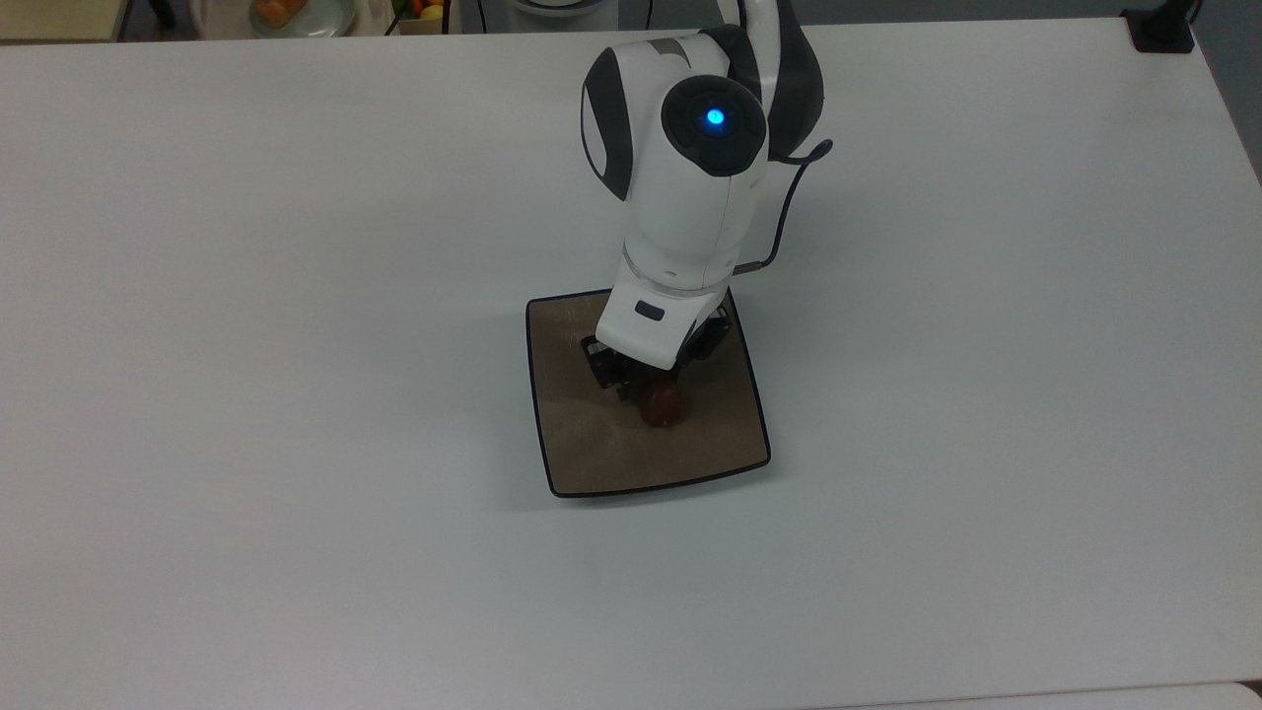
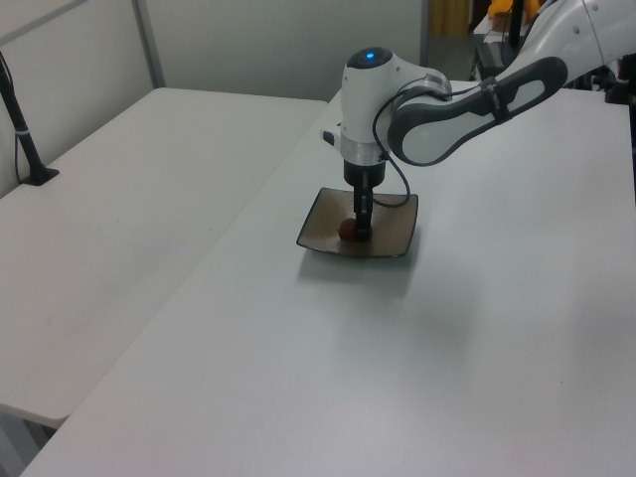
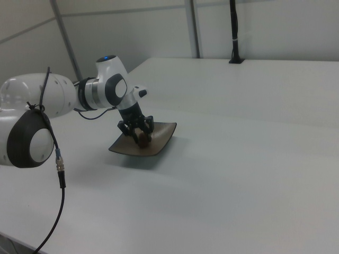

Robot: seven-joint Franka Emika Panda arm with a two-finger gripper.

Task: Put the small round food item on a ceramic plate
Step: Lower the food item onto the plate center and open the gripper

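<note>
The small round food item [image 1: 662, 405] is a dark reddish-brown lump lying on the ceramic plate [image 1: 592, 456], near its middle. The plate is square and tan-brown with a thin dark rim, and it rests on the white table. My gripper [image 1: 651, 390] points down over the plate, open, with its fingers spread on either side of the item. In the left view the item [image 2: 344, 230] lies beside the gripper [image 2: 362, 231] on the plate [image 2: 394, 235]. In the right view the item [image 3: 142, 139] rests on the plate [image 3: 160, 139] under the gripper [image 3: 139, 134].
The arm's black cable [image 1: 791, 197] hangs beside the wrist. A black post base [image 1: 1161, 30] stands at the table's far right corner in the top view. A dish of food [image 1: 296, 12] sits beyond the far edge. A second white table [image 2: 119, 179] adjoins in the left view.
</note>
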